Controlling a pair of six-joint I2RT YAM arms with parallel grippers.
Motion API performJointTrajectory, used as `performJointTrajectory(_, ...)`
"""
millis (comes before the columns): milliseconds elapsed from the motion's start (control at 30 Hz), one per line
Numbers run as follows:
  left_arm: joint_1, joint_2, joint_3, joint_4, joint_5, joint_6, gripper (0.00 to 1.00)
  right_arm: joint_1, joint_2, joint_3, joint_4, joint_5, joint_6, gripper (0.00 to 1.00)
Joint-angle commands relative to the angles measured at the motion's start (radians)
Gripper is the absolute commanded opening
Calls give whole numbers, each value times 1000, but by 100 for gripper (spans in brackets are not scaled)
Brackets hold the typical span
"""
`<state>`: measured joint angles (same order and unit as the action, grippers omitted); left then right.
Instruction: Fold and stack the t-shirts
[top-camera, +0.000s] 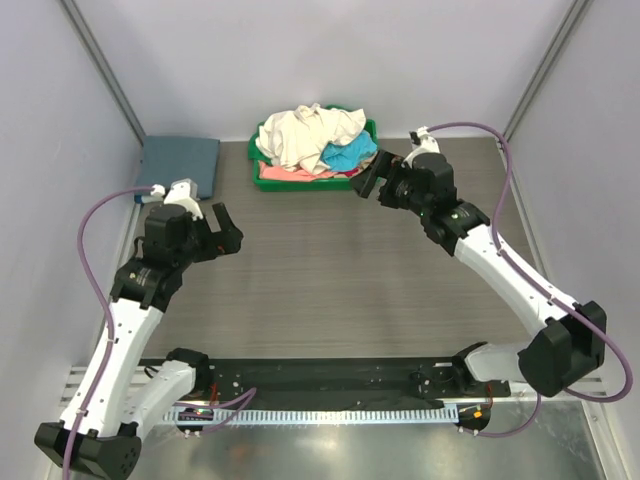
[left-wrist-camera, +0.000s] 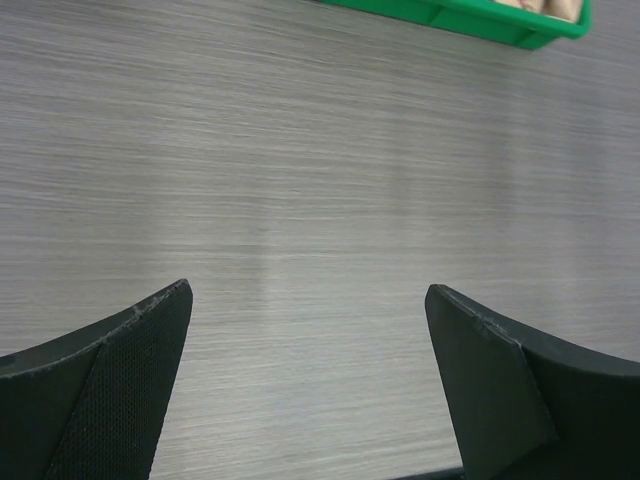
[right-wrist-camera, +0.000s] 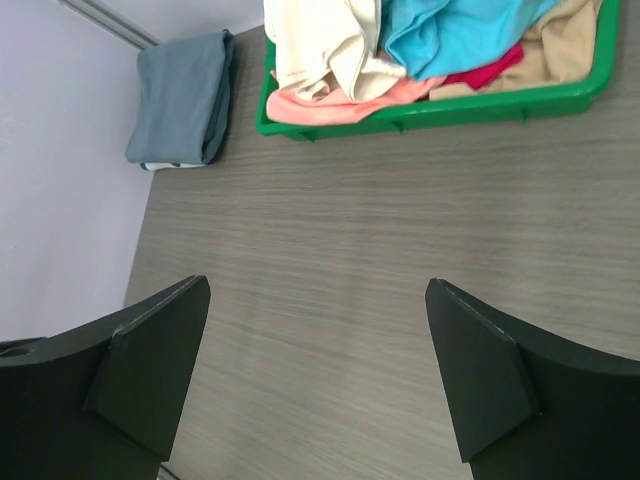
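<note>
A crumpled heap of t-shirts fills the green tray (top-camera: 264, 180) at the back: a cream-white one (top-camera: 305, 133) on top, a turquoise one (top-camera: 348, 154) and a pink one (top-camera: 290, 173) under it. They also show in the right wrist view, cream-white (right-wrist-camera: 320, 40), turquoise (right-wrist-camera: 450, 30), pink (right-wrist-camera: 330, 102). A folded slate-blue t-shirt (top-camera: 180, 165) lies at the back left, also in the right wrist view (right-wrist-camera: 183, 98). My right gripper (top-camera: 368, 177) is open and empty beside the tray's right end. My left gripper (top-camera: 228, 228) is open and empty over bare table at the left.
The tray's corner (left-wrist-camera: 500, 25) shows at the top of the left wrist view. Grey walls close in the left, back and right sides. A black rail (top-camera: 330, 385) with the arm bases runs along the near edge.
</note>
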<state>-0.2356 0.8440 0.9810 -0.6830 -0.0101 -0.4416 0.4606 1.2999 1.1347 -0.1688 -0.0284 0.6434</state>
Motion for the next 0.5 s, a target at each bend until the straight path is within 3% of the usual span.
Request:
performJointTrajectory(0, -2, 3, 24, 17, -105, 37, 100, 1, 45, 98, -43, 6, -154, 96)
performJointTrajectory(200, -2, 18, -33, -26, -172, 52, 100, 41, 283, 452, -173, 88, -278, 96)
performJointTrajectory(333, -1, 41, -19, -65, -309, 44, 100, 59, 580, 727, -277, 180, -343, 96)
performJointTrajectory(467, -1, 58, -18, -67, -303, 47, 100, 59, 794, 980, -362, 248, -381, 96)
